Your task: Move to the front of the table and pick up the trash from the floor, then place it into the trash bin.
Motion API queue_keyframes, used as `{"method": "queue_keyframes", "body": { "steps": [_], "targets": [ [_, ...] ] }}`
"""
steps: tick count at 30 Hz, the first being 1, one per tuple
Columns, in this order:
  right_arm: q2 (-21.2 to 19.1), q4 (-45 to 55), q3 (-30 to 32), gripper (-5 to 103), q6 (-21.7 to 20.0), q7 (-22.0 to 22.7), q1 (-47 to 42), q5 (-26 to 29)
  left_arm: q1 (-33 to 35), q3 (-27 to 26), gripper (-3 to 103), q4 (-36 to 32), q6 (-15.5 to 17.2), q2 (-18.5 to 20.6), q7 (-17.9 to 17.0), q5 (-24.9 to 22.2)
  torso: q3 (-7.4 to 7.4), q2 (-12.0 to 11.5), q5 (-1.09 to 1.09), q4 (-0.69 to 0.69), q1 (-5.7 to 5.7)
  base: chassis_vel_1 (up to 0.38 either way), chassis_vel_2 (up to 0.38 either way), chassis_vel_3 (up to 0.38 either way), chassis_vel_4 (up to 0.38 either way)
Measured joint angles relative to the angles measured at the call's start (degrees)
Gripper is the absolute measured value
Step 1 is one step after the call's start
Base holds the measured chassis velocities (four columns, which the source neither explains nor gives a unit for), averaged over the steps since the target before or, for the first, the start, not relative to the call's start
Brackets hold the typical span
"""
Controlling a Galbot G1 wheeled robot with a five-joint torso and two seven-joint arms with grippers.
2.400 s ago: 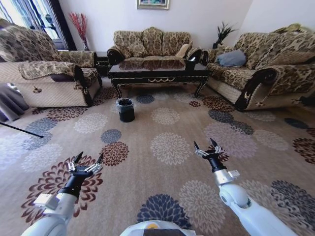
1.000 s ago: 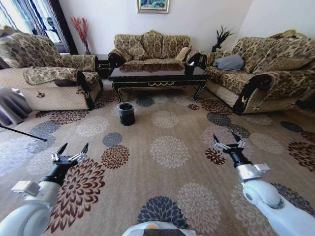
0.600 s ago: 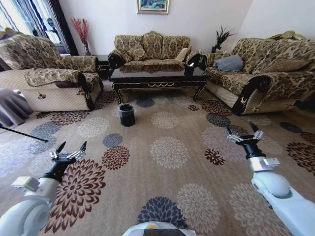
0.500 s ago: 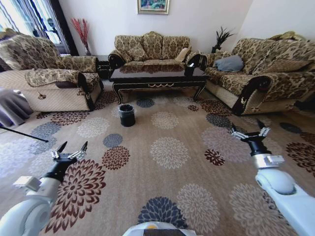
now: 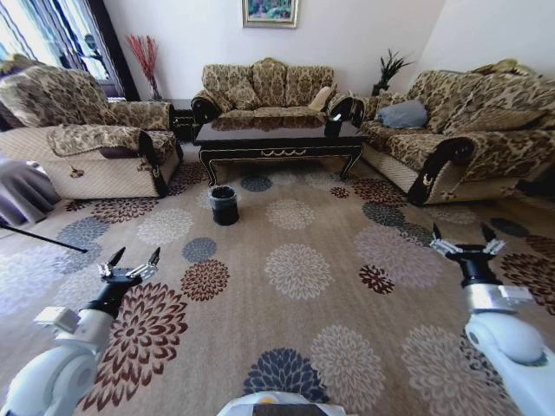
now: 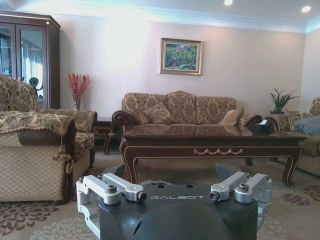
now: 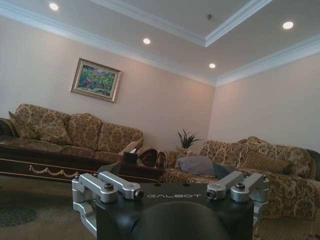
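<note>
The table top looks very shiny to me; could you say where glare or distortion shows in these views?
Head view: the table top mirrors the sofa, and the room's edges bow outward. Left wrist view: the table top carries a pale sheen. Right wrist view: bright ceiling spotlights, no glare on the table.

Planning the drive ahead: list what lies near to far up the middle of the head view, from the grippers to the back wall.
Left gripper and right gripper, both open → patterned floor → trash bin → table → far sofa → framed picture.
</note>
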Motion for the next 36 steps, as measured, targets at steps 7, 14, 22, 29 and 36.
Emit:
{"method": "queue_keyframes", "body": {
  "steps": [7, 14, 22, 29, 36],
  "targets": [
    [5.7, 6.78, 0.37, 100, 0.05, -1.9, -5.09, -1.09, -0.74, -0.05, 100, 0.74, 0.26, -0.02, 0.0, -0.1, 1.16, 1.72, -0.04, 0.0, 0.55, 0.0, 0.0, 0.0, 0.0],
    [8.97, 7.73, -0.04, 100, 2.0, -4.25, -6.69, -4.27, -1.15, 0.16, 100, 0.78, 0.68, -0.13, -0.01, -0.35, 2.1, 3.22, -0.01, 0.01, 1.13, 0.0, 0.0, 0.0, 0.0],
    [8.96, 9.81, 1.47, 100, -0.47, -6.18, -9.72, -5.38, -0.69, -0.03, 100, 0.51, 0.75, 0.33, 0.16, -0.41, 3.25, 5.14, -0.02, 0.0, 1.87, 0.0, 0.0, 0.0, 0.0],
    [7.57, 10.45, 2.27, 100, 3.4, -20.35, -11.23, -1.3, -0.37, 0.2, 100, 0.31, 0.75, 0.3, 0.51, -0.01, 4.27, 6.78, -0.02, 0.01, 2.5, 0.0, 0.0, 0.0, 0.0],
    [6.86, 13.66, 2.39, 100, 1.83, -19.87, -13.04, 0.87, -0.51, 0.26, 100, -0.41, 0.9, 0.38, 0.71, 0.08, 5.23, 8.4, -0.02, 0.01, 3.15, 0.0, 0.0, 0.0, 0.0]
  ]
}}
